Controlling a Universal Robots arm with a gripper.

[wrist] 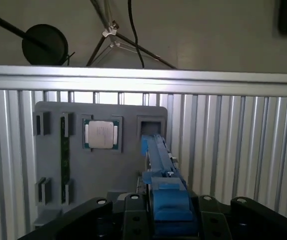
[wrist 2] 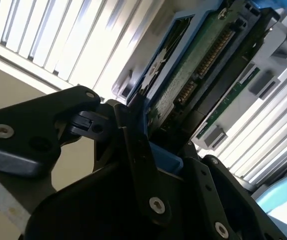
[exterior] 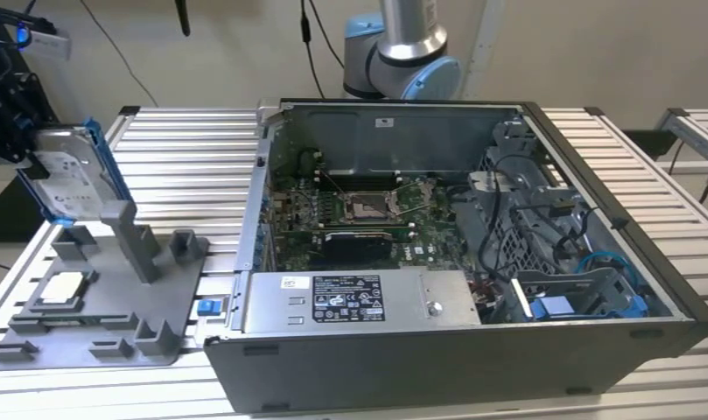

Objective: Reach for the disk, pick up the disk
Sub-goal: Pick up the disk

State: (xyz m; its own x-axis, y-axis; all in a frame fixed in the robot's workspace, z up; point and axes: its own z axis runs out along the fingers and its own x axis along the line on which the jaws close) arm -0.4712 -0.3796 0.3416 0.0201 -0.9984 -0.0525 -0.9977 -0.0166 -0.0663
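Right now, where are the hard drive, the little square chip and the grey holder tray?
hard drive [exterior: 64,179], exterior view, on its silver labelled face.
square chip [wrist: 102,134], first wrist view, centre of its metal top.
grey holder tray [exterior: 111,300], exterior view, bare flat part of its base.

**Much of the grip lies out of sight**

In the exterior view the gripper [exterior: 24,153] is cut by the picture's edge, and it covers the near side of the disk [exterior: 76,175]. The label print is too small to read. Below the gripper, it cannot be told whether the disk's lower edge touches the grey fixture [exterior: 97,289]. The arm [exterior: 406,52] runs out of the picture.

In the first wrist view the gripper's body [wrist: 169,220] is cropped. The disk [wrist: 159,155] runs edge-on away from it, both faces hidden.

In the second wrist view a finger [wrist 2: 133,140] hides part of the clamped blue edge. The disk's far end [wrist 2: 198,60] blurs and leaves the picture.
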